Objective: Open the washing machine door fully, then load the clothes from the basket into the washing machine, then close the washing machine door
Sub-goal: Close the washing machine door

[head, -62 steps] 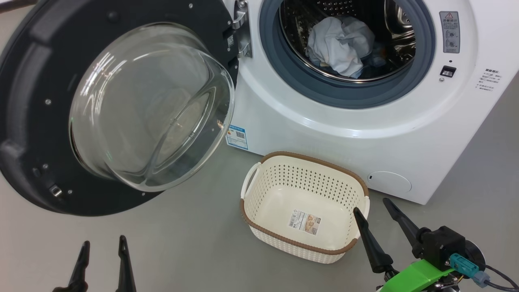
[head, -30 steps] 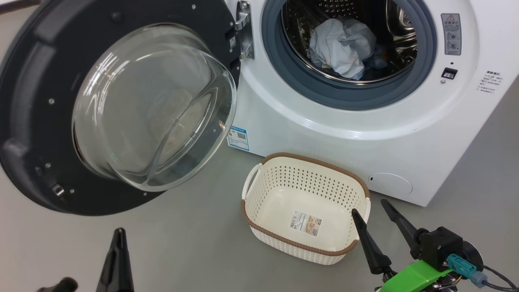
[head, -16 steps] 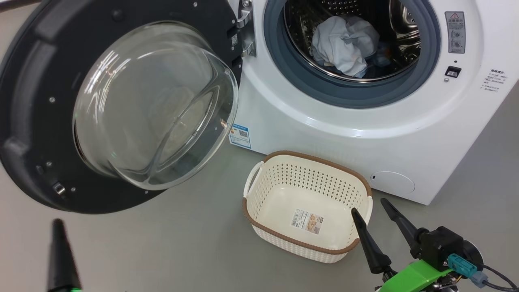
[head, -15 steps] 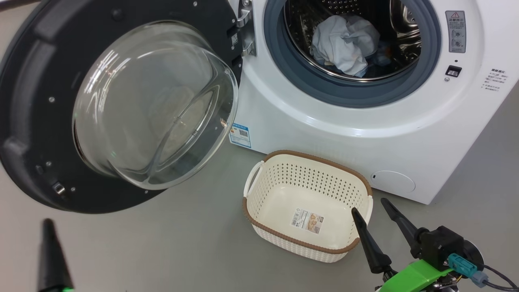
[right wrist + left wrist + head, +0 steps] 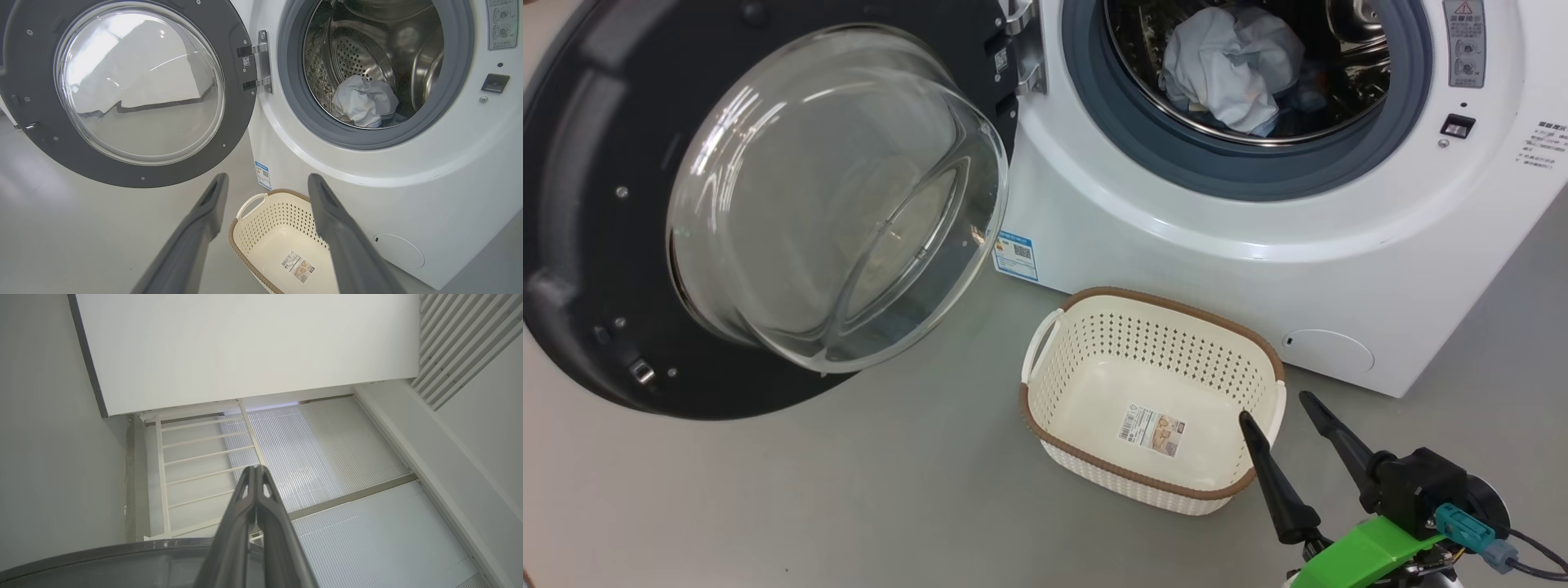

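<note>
The clothes (image 5: 1229, 61) are lying as a crumpled pale blue-grey bundle inside the steel drum of the washing machine (image 5: 1176, 269), resting low against the grey-blue gasket (image 5: 1111, 122) with open space around and above them. The washing machine door (image 5: 768, 204) is hanging wide open to the left of the mouth on its metal hinge (image 5: 1029, 49). Its clear glass bowl is bulging toward the camera, and its black rim is reaching down close to the floor. The basket (image 5: 1152, 490) is sitting empty on the grey floor (image 5: 849, 490), close in front of the washer's lower front, between the small blue label (image 5: 1015, 256) and the round filter cover (image 5: 1327, 351). A sticker (image 5: 1152, 431) is showing on its bottom. A broad stretch of bare floor is lying between the door's lower edge and the basket's left handle. The right gripper (image 5: 1276, 407) is hovering at the basket's near right corner with its two dark fingers spread wide and gripping nothing; whether a fingertip is touching the rim cannot be told. The left gripper (image 5: 256, 469) is pointing up at pale walls and ribbed panels, its fingers pressed together on nothing.
</note>
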Controlling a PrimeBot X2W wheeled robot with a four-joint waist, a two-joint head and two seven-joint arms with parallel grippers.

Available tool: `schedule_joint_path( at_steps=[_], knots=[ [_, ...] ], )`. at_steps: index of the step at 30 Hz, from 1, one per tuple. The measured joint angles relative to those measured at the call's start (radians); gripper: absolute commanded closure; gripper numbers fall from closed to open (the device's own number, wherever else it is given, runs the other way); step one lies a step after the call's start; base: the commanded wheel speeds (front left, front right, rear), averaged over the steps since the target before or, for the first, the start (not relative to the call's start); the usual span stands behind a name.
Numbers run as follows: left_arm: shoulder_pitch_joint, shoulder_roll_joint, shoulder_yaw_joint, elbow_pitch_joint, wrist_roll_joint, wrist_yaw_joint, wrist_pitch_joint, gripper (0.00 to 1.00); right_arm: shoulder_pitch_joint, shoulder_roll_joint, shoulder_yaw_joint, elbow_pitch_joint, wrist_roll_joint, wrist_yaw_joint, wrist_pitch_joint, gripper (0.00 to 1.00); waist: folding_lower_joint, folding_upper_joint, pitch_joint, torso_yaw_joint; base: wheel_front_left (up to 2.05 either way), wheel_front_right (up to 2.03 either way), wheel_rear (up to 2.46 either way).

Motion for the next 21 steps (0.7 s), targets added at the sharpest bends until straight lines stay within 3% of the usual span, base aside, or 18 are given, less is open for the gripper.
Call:
schedule_joint_path(
  at_steps=[8, 21],
  knots=[
    [-0.194, 0.171, 0.013, 0.308, -0.029, 0.074, 0.096, 1.00, -0.032, -0.020, 0.009, -0.017, 0.000, 0.000, 0.017, 0.00, 0.0000, 0.0000, 0.024, -0.014, 0.00, 0.00, 0.00],
    [-0.386, 0.306, -0.110, 0.617, -0.010, 0.160, 0.281, 1.00, -0.052, -0.051, 0.028, -0.041, 0.000, 0.000, 0.052, 0.00, 0.0000, 0.0000, 0.065, -0.050, 0.00, 0.00, 0.00]
  ],
)
